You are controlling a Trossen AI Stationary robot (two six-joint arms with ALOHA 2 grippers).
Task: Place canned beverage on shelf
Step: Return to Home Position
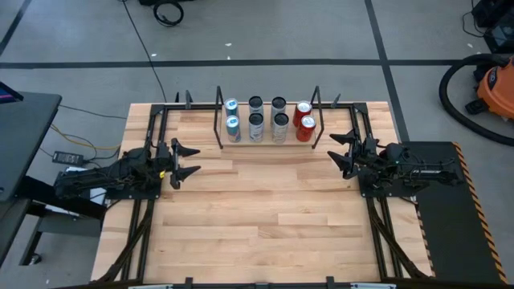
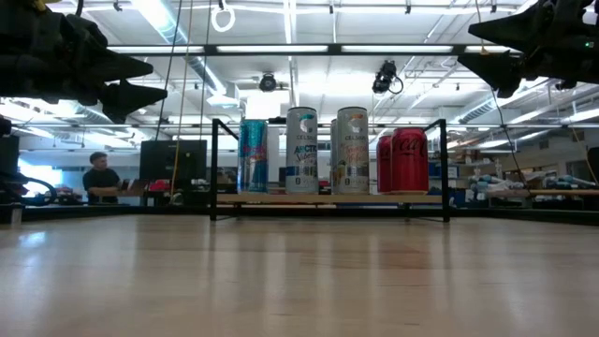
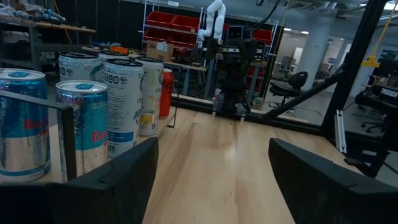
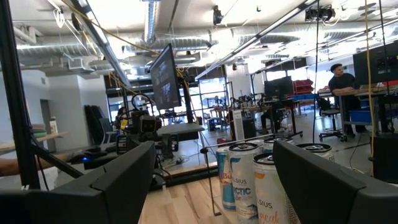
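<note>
The shelf (image 1: 267,144) is a light wood plank with black rod uprights at the table's far middle. Several cans stand upright on it in two rows: blue ones (image 1: 232,127) at the left, silver ones (image 1: 267,124) in the middle, red ones (image 1: 306,127) at the right. The low view shows the plank (image 2: 328,198) with the blue (image 2: 253,155), silver (image 2: 301,150) and red (image 2: 408,161) cans on top. My left gripper (image 1: 193,160) waits open at the table's left. My right gripper (image 1: 333,147) waits open at the right. Both are raised off the table, clear of the shelf, and hold nothing.
Black frame rails (image 1: 152,136) run along the table's left, right and far sides. Bare wood tabletop (image 1: 257,217) lies between the arms and in front of the shelf. A person (image 2: 98,178) stands in the room beyond, and another (image 4: 339,78) stands farther off.
</note>
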